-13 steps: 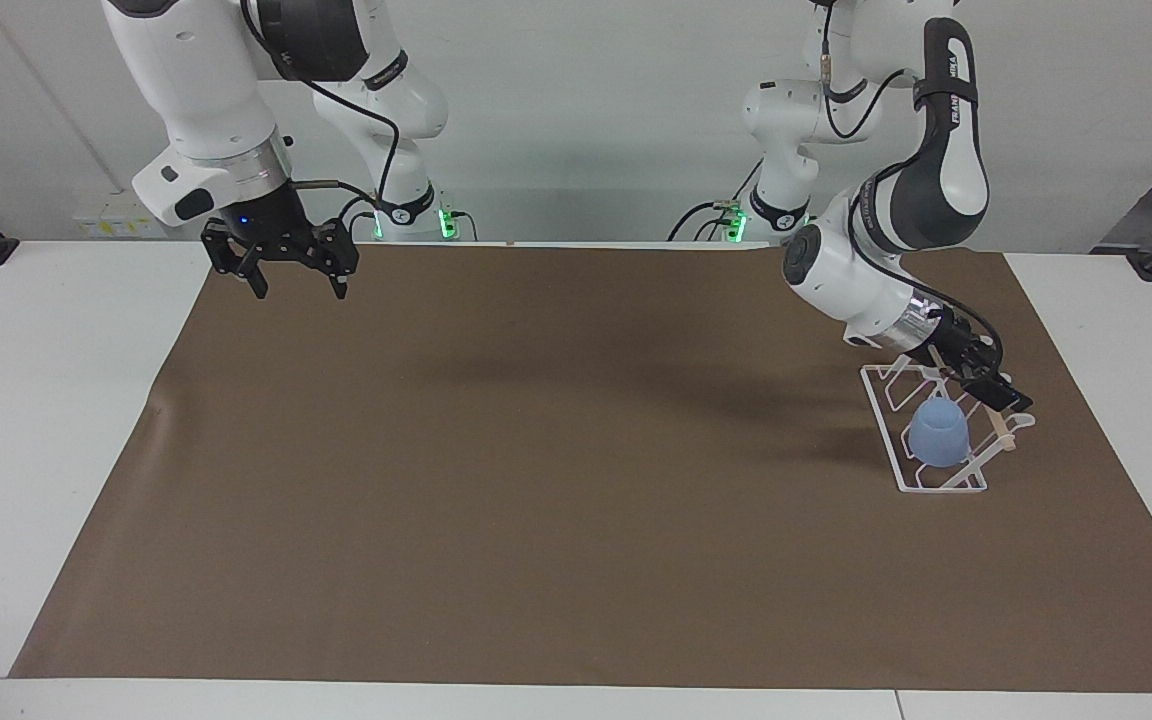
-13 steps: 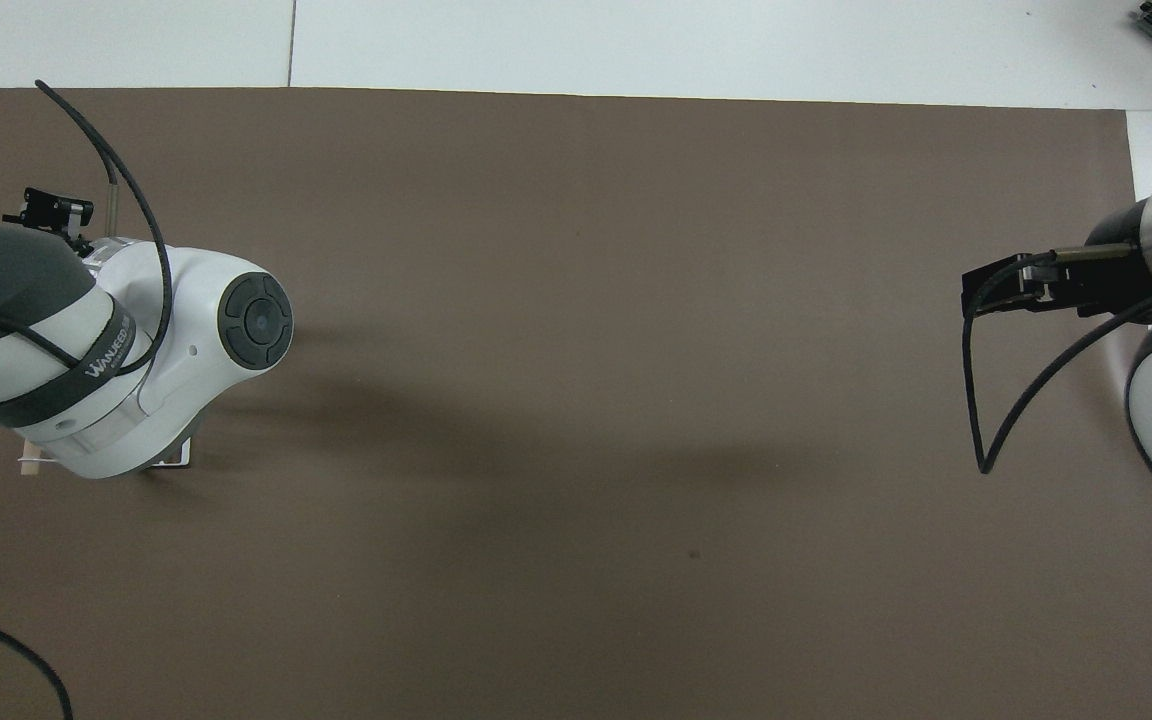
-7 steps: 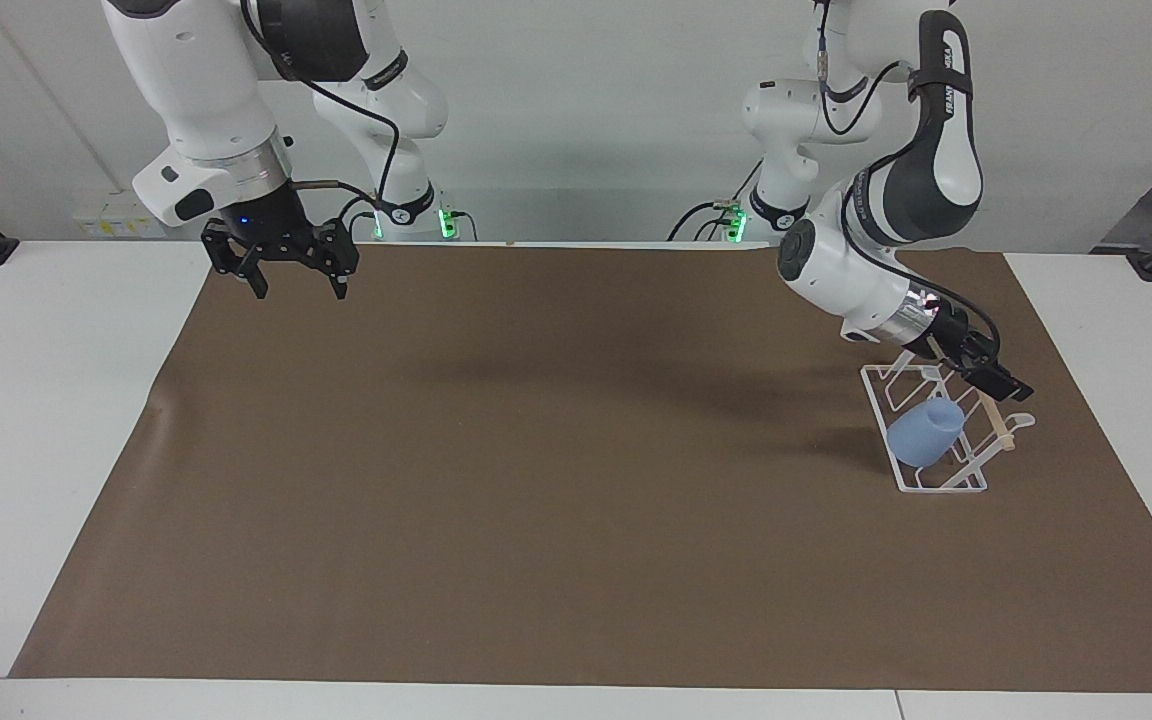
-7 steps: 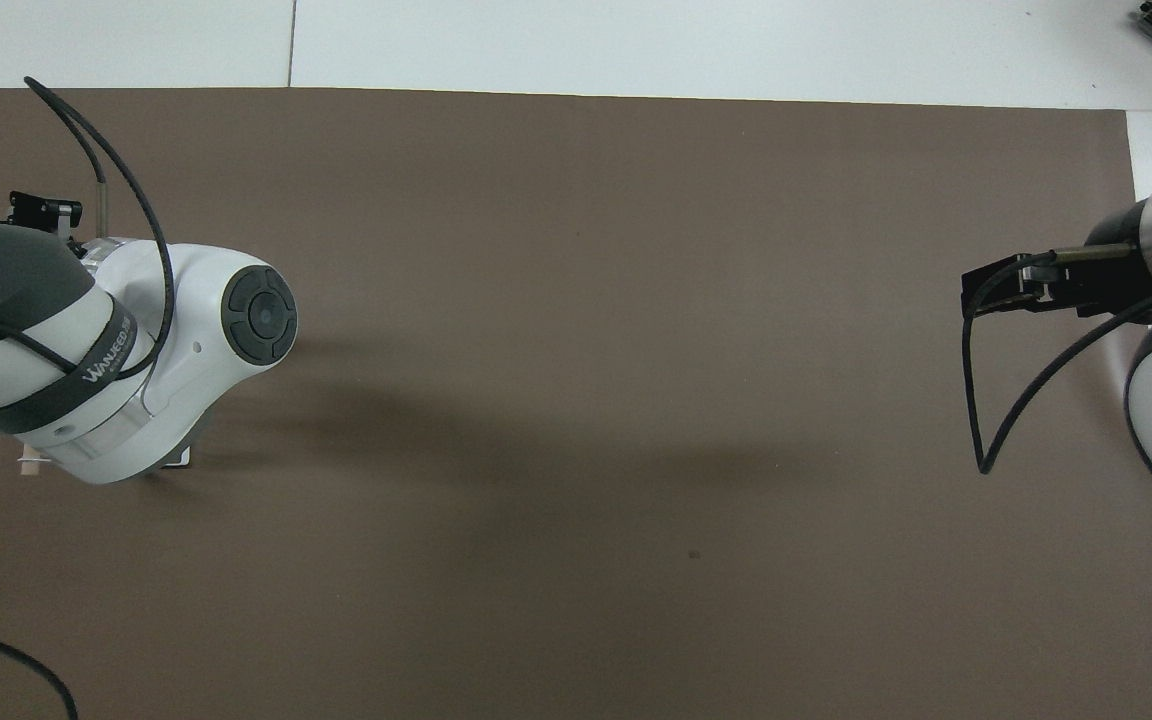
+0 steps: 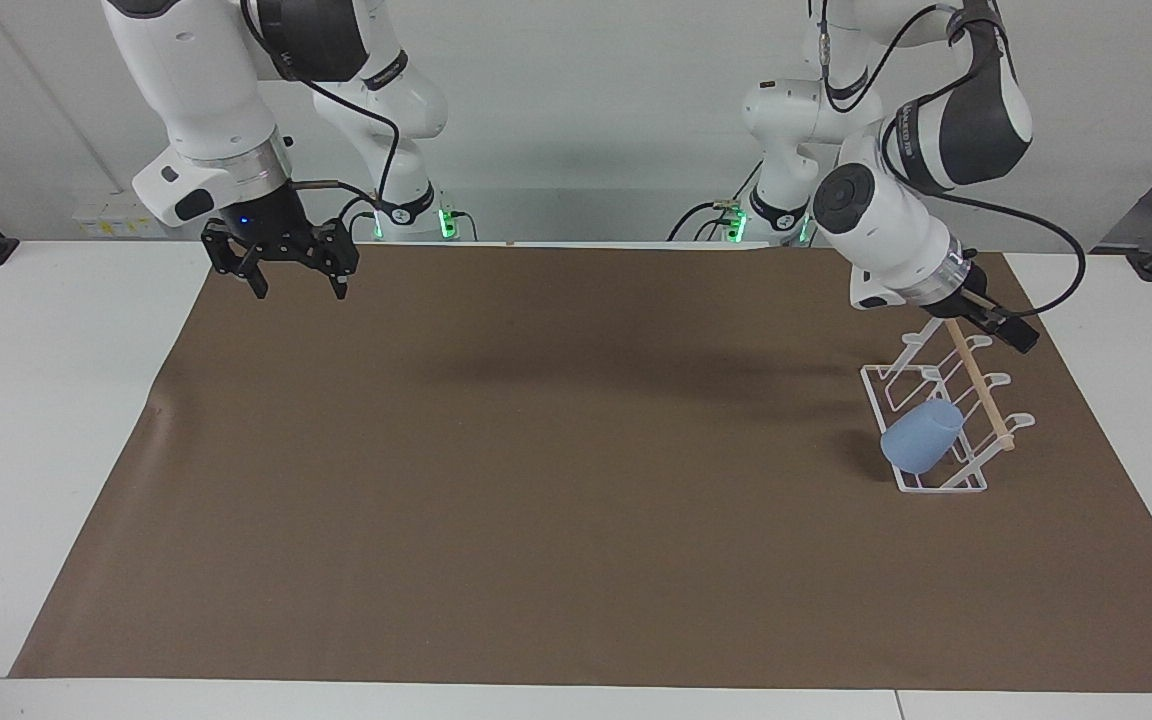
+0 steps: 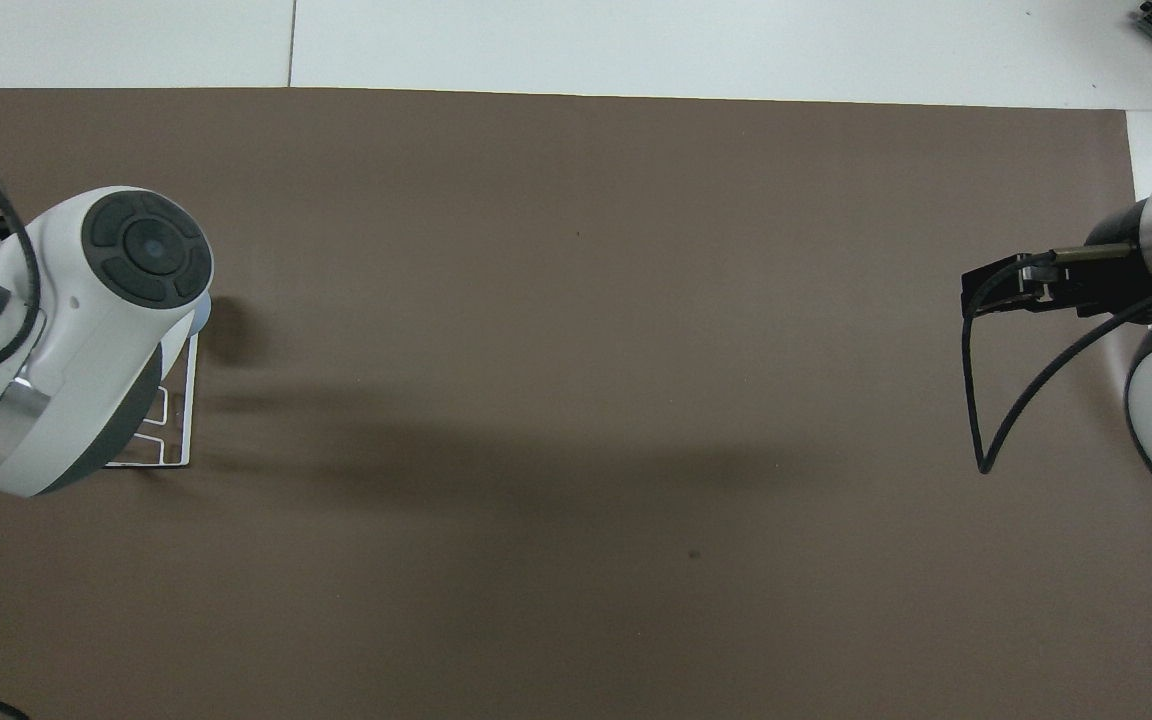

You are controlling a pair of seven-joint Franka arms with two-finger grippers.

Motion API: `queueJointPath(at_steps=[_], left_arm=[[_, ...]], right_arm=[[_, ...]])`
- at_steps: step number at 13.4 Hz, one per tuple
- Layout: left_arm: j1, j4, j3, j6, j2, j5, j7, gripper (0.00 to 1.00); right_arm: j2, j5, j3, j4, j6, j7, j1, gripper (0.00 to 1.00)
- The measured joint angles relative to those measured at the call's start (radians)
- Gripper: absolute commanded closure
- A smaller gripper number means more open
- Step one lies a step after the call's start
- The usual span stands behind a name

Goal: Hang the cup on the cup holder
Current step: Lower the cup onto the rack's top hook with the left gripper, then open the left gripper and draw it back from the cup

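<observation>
One small light-blue plastic tumbler-shaped cup (image 5: 922, 436) sat tilted on the white wire cup holder (image 5: 928, 482), at the rack's end farther from the robots, its closed base pointing toward the light wooden dowel (image 5: 979, 386) that crossed the rack's upturned prongs. There was one cup, one rack and one dowel; the rack's remaining loops carried nothing. The rack stood on the brown paper mat (image 5: 556, 480) covering the white table (image 5: 26, 400), toward the left arm's end. The left pincer (image 5: 1014, 334) hung in the air over the rack's end nearer the robots, clear of the cup and holding nothing; its fingers could not be made out, though it appeared spread wide. In the overhead view the left arm hid most of the rack, with only its base frame (image 6: 181, 420) showing. The right pincer (image 5: 296, 282) waited over the mat's edge toward the right arm's end, well apart from the rack, fingers spread wide and empty.
</observation>
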Motion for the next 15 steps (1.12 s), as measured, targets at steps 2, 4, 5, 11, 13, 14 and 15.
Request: queueJointPath(at_steps=[2, 4, 5, 11, 13, 14, 15], left_arm=[[0.015, 0.001, 0.006, -0.034, -0.051, -0.13, -0.004, 0.0], [0.047, 0.0, 0.009, -0.05, -0.099, -0.269, -0.057, 0.0], [0.066, 0.0, 0.01, -0.05, -0.113, -0.323, -0.093, 0.0], [0.158, 0.052, 0.014, -0.049, -0.132, -0.575, -0.281, 0.0], [0.159, 0.062, 0.013, -0.031, -0.132, -0.606, -0.324, 0.0], [0.159, 0.062, 0.01, -0.016, -0.132, -0.615, -0.331, 0.0], [0.159, 0.062, 0.008, -0.006, -0.131, -0.619, -0.334, 0.0]], right_arm=[[0.0, 0.0, 0.0, 0.0, 0.0, 0.0, 0.0, 0.0], [0.0, 0.0, 0.0, 0.0, 0.0, 0.0, 0.0, 0.0], [0.0, 0.0, 0.0, 0.0, 0.0, 0.0, 0.0, 0.0], [0.0, 0.0, 0.0, 0.0, 0.0, 0.0, 0.0, 0.0], [0.0, 0.0, 0.0, 0.0, 0.0, 0.0, 0.0, 0.0], [0.0, 0.0, 0.0, 0.0, 0.0, 0.0, 0.0, 0.0], [0.0, 0.0, 0.0, 0.0, 0.0, 0.0, 0.0, 0.0]])
